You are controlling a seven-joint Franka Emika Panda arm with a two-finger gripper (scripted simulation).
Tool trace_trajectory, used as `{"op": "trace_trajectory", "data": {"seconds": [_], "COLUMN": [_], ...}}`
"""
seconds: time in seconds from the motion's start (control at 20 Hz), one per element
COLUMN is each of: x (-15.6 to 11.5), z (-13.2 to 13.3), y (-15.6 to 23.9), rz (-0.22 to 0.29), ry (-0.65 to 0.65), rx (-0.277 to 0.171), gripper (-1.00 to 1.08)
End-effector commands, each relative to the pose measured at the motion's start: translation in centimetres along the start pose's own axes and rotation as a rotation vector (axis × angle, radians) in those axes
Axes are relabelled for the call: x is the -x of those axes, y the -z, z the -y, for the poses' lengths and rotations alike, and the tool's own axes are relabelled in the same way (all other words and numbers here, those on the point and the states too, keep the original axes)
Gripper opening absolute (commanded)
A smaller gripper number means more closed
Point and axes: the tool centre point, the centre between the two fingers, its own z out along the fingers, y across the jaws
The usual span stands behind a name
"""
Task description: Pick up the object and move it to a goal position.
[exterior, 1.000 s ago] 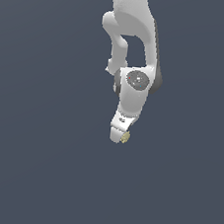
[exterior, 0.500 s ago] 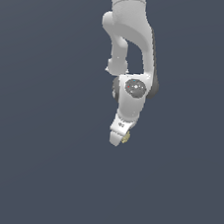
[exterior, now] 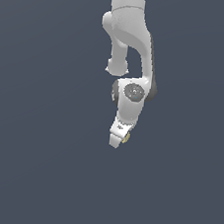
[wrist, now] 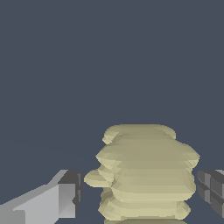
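The object (wrist: 146,175) is a lumpy pale yellow-beige clump with stacked bumpy ridges. In the wrist view it fills the space between my two fingers. The light grey finger (wrist: 65,194) is close to a small lobe on one side and the dark-padded finger (wrist: 212,188) is close to the other side. My gripper (wrist: 139,188) is open around it. In the exterior view the white gripper (exterior: 120,141) points down from the arm, and the object (exterior: 125,138) shows only as a tiny yellowish speck at the fingertips.
The white arm (exterior: 129,31) comes down from the top of the exterior view. A plain dark grey-blue ground (exterior: 36,174) lies all around, with no other objects or edges in sight.
The wrist and gripper have sunk a little lower in the exterior view. The yellowish speck stays at the fingertips in nearly the same spot.
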Motion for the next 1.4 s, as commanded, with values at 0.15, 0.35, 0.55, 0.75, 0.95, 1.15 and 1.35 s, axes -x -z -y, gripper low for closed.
{"op": "trace_trajectory", "data": {"seconds": [0.15, 0.35, 0.55, 0.75, 0.95, 1.15, 1.35], "x": [0.0, -0.1, -0.4, -1.2, -2.5, -4.2, -6.1], "z": [0.1, 0.0, -0.1, -0.3, -0.7, -1.2, -1.8], "y": [-0.1, 0.0, 0.7, 2.2, 4.6, 7.7, 11.2], "rz": [0.0, 0.0, 0.0, 0.0, -0.001, -0.001, -0.001], "ry": [0.001, 0.001, 0.001, 0.001, 0.001, 0.001, 0.002], "rx": [-0.001, 0.001, 0.001, 0.0, 0.0, -0.001, -0.001], "gripper": [-1.0, -1.0, -1.0, -1.0, -1.0, -1.0, -1.0]}}
